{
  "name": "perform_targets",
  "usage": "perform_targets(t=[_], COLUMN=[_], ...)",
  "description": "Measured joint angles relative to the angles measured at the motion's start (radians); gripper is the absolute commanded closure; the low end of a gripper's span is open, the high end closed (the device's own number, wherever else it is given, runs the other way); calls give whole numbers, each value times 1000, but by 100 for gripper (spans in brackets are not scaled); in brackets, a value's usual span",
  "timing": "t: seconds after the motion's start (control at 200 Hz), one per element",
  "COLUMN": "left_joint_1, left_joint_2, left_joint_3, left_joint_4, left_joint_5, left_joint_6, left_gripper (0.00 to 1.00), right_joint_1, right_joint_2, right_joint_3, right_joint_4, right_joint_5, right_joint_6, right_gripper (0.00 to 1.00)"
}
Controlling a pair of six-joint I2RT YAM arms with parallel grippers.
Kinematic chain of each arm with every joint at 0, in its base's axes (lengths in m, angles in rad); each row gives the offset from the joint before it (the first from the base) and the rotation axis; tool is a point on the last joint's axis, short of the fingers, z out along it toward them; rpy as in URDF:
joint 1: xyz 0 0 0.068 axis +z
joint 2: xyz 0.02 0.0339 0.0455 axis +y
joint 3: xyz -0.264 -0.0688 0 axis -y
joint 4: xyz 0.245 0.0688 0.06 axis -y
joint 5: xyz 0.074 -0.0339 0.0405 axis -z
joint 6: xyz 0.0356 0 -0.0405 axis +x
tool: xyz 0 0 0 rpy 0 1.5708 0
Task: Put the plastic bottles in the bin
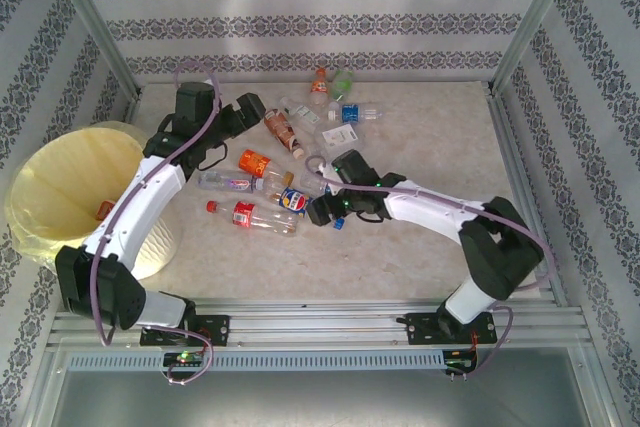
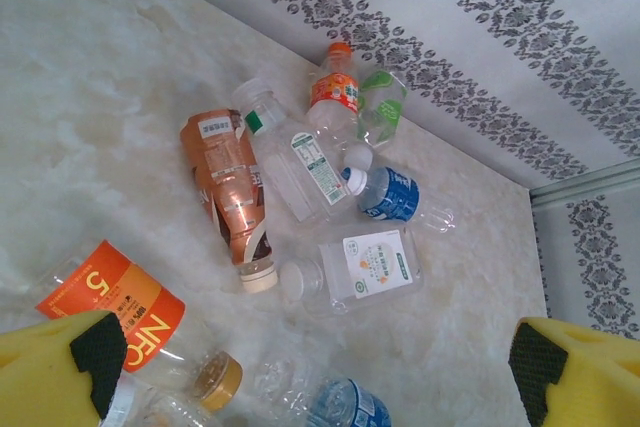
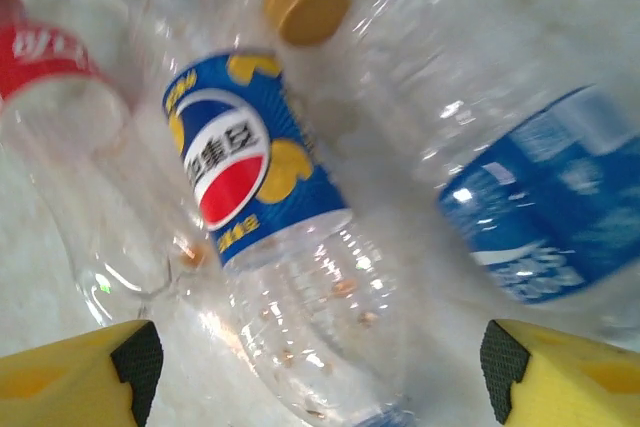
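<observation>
Several plastic bottles lie scattered on the table's middle and back. My right gripper is open and low over a clear bottle with a blue Pepsi label; its body lies between the two pads, neither visibly touching it. Another blue-labelled bottle lies just to the right. My left gripper hangs open above the pile with nothing between its fingers, over an orange-labelled bottle and near a brown one. In the top view the left gripper is at the back left. The yellow-lined bin stands far left.
A red-labelled bottle lies near the front of the pile. An orange-capped bottle and a green one rest by the patterned back wall. Metal frame posts stand at the table's corners. Something small and orange lies inside the bin.
</observation>
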Motion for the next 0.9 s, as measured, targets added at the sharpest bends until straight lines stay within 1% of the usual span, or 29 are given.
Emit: perform_targets(t=[0.225,0.335,0.425,0.635,0.764,0.899], left_joint_1=[0,0,0,0,0,1], left_joint_2=[61,79,79,79,79,79], left_joint_3=[79,105,106,104,97,94], left_joint_4=[-112,-161,-177,-175,-175,-169], left_joint_5=[-83,-122,-128,-120,-111,-69], left_joint_6=[-97,-137,-141,-128,-128,-101], left_gripper=[0,0,0,0,0,0], right_joint_1=[39,41,41,41,41,41], right_joint_2=[114,144,163,172,148,78], right_joint_3=[36,58,63,63,50,23], right_joint_4=[-38,-39,-37,-31,-28,-18], right_joint_5=[53,78,90,111,118,129], right_joint_6=[-87,-108,-120,-142,-150,-149], right_gripper=[15,17,22,40,47,49])
